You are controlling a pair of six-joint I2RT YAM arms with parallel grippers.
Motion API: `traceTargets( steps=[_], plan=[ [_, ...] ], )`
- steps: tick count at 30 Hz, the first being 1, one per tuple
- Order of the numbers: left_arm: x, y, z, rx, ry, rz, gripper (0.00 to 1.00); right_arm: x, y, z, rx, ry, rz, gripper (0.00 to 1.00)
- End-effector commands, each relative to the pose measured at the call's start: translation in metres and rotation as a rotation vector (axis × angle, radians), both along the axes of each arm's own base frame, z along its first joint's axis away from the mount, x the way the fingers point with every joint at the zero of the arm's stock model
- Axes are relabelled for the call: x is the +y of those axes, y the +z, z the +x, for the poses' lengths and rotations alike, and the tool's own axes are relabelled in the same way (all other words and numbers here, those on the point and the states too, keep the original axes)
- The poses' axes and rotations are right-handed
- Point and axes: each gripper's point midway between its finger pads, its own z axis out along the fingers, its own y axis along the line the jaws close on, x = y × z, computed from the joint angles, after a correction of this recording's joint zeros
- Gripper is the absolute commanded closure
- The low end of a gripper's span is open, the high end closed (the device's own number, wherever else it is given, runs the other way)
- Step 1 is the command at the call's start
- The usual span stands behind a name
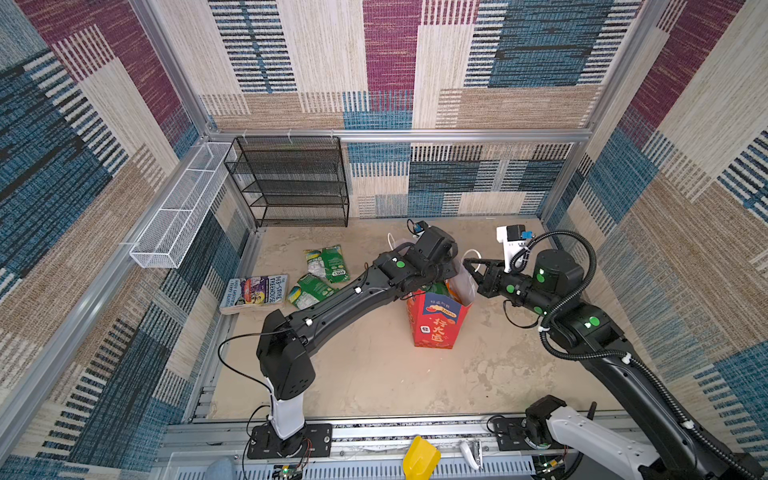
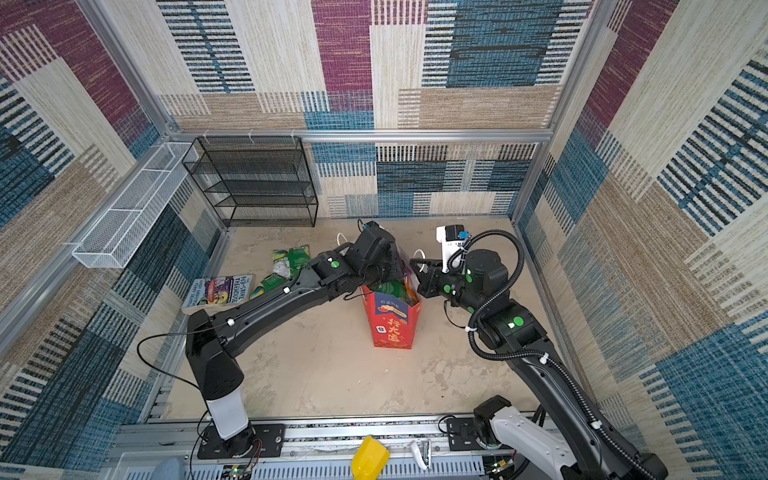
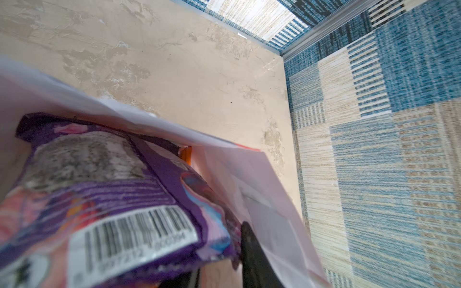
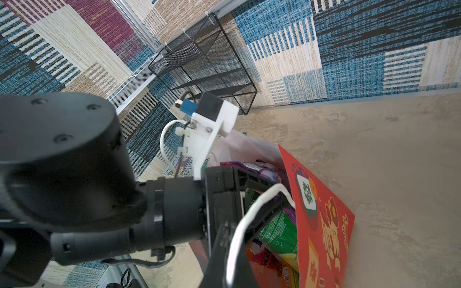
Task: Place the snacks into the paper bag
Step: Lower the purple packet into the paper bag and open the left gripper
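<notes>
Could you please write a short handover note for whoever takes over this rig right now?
Grippers: the left gripper is down in the mouth of the paper bag, at a purple pouch; its jaws are partly open and opening. The right gripper is shut, apparently on the bag's white cord handle.
Bag: stands upright mid-table.
Done: several pouches, green and orange among them, already lie inside.
Left: at least two green pouches on the table beside the book, which stays out.
</notes>
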Motion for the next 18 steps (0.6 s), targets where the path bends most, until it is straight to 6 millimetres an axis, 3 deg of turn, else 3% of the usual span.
traceTargets(
  steps=[1,5,10,14,18],
  plan=[
    [-0.007,0.039,-0.006,-0.081,-0.071,-0.074,0.67,-0.001,0.004,0.001,-0.017,-0.016,0.028,0.99],
    [-0.002,0.065,-0.023,-0.13,-0.144,-0.073,0.6,-0.003,0.006,0.001,-0.022,-0.022,0.032,0.99],
    [0.004,0.071,-0.032,-0.16,-0.214,0.01,0.52,-0.004,0.006,0.0,-0.025,-0.03,0.033,0.99],
    [0.008,0.062,-0.024,-0.149,-0.226,0.133,0.53,-0.002,0.005,0.001,-0.02,-0.022,0.031,0.99],
    [-0.001,0.037,-0.02,-0.062,-0.279,0.18,0.64,-0.004,0.007,0.0,-0.024,-0.025,0.028,0.99]
  ],
)
